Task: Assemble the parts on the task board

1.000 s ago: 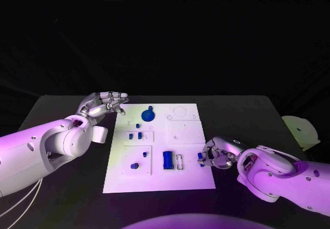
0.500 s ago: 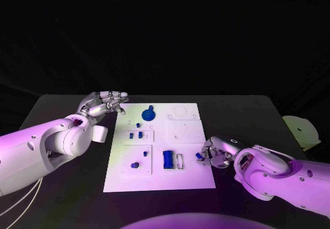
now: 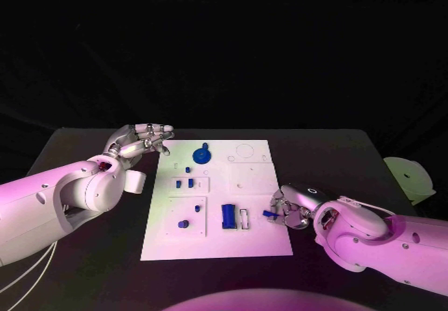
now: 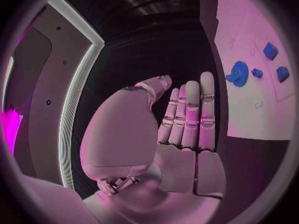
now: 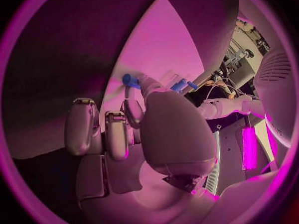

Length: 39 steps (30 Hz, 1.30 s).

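The white task board (image 3: 252,243) lies mid-table. On it are a blue disc (image 3: 202,155), two small blue blocks (image 3: 184,184), a blue knob (image 3: 183,225) and an upright blue block (image 3: 228,216) beside a white slot (image 3: 245,219). My right hand (image 3: 293,208) hangs over the board's right edge and pinches a small blue part (image 3: 268,213); that part (image 5: 129,79) shows at its fingertips in the right wrist view. My left hand (image 3: 140,139) hovers off the board's far left corner, fingers straight, holding nothing. The left wrist view shows this hand (image 4: 184,119), the board (image 4: 249,109) and the disc (image 4: 239,73).
A white object (image 3: 409,178) sits at the table's right edge. Bare black table (image 3: 93,259) lies to the left of the board and in front of it. The board's upper right panel (image 3: 252,176) carries only empty holes.
My right hand has sunk a little over the board's right edge, holding the small blue part. The left hand has stayed in place.
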Each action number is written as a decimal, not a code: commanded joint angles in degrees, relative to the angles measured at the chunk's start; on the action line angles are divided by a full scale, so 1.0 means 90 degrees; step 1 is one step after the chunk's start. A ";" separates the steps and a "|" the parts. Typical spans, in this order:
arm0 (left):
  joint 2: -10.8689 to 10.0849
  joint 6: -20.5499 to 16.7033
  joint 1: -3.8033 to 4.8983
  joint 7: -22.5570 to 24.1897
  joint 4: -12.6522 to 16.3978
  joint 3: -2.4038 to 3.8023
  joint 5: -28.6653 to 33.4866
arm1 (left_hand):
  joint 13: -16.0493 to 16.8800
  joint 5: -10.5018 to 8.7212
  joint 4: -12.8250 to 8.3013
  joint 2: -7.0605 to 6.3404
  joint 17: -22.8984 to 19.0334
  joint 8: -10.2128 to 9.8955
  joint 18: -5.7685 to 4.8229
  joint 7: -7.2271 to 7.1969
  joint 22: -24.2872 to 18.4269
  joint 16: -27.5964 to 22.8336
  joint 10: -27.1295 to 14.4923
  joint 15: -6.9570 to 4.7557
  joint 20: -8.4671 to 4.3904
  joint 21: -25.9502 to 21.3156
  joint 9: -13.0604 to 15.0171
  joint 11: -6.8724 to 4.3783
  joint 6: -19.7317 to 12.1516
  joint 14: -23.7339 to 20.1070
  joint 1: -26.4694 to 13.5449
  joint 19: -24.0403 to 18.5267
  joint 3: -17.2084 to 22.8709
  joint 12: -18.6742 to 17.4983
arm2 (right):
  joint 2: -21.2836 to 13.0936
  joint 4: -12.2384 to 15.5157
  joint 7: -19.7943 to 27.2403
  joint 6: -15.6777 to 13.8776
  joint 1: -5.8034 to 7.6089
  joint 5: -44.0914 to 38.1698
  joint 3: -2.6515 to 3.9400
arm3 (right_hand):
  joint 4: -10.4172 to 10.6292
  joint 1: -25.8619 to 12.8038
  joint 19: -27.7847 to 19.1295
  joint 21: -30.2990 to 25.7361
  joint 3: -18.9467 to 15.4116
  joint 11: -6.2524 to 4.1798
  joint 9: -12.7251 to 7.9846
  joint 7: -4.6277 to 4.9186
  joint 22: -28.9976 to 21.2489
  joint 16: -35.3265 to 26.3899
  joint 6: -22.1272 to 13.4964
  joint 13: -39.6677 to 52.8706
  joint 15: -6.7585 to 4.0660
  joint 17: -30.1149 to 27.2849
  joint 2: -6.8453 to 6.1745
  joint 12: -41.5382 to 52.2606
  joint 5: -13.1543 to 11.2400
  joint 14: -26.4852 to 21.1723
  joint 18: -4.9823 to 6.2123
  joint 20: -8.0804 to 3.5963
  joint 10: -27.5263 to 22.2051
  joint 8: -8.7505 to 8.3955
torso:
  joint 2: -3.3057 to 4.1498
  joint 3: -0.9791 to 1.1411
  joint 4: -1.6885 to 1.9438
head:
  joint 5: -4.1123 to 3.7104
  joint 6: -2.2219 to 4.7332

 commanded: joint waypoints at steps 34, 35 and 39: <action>0.0018 0.0111 0.0001 0.0041 0.0027 0.0004 0.0001 | 0.0010 -0.0026 -0.0028 0.0019 -0.0008 0.0009 0.0086 0.0011 -0.0008 0.0045 -0.0058 0.0022 0.0020 -0.0034 0.0013 0.0013 -0.0039 -0.0047 -0.0080 -0.0045 0.0002 0.0035 | 0.0317 0.0316 0.0232 -0.0722 0.0107 0.1949 -0.0058 | -0.0937 -0.1140 0.0104 0.0121 0.2040 -0.0064 -0.0081 -0.0064 0.1067 0.0066 -0.0099 0.0109 -0.0068 0.0554 -0.0189 0.0131 0.0833 0.0463 -0.0066 -0.0037 0.0142 0.0278 | 0.0001 -0.0002 0.0017 | 0.0046 -0.0018; 0.0018 0.0112 0.0001 0.0041 0.0027 0.0004 0.0001 | 0.0010 -0.0026 -0.0028 0.0019 -0.0008 0.0009 0.0086 0.0011 -0.0008 0.0045 -0.0058 0.0022 0.0020 -0.0034 0.0013 0.0013 -0.0039 -0.0047 -0.0080 -0.0045 0.0002 0.0035 | 0.0355 0.0296 0.0242 -0.0694 0.0106 0.2020 -0.0058 | -0.0884 -0.1258 0.0107 0.0127 0.2036 -0.0063 -0.0073 -0.0064 0.1072 0.0071 -0.0099 0.0123 -0.0067 0.0567 -0.0193 0.0147 0.0815 0.0466 -0.0068 -0.0036 0.0152 0.0281 | 0.0002 -0.0002 0.0020 | 0.0040 -0.0026; 0.0018 0.0113 0.0001 0.0040 0.0029 0.0004 0.0001 | 0.0010 -0.0026 -0.0028 0.0019 -0.0008 0.0009 0.0086 0.0011 -0.0008 0.0045 -0.0058 0.0022 0.0020 -0.0034 0.0013 0.0013 -0.0039 -0.0047 -0.0080 -0.0045 0.0002 0.0035 | 0.0493 0.0215 0.0272 -0.0539 0.0084 0.2238 -0.0061 | -0.0580 -0.1758 0.0120 0.0145 0.1969 -0.0051 -0.0065 -0.0053 0.1086 0.0085 -0.0082 0.0179 -0.0056 0.0607 -0.0194 0.0215 0.0805 0.0475 -0.0073 -0.0029 0.0190 0.0279 | 0.0003 -0.0002 0.0017 | 0.0045 -0.0030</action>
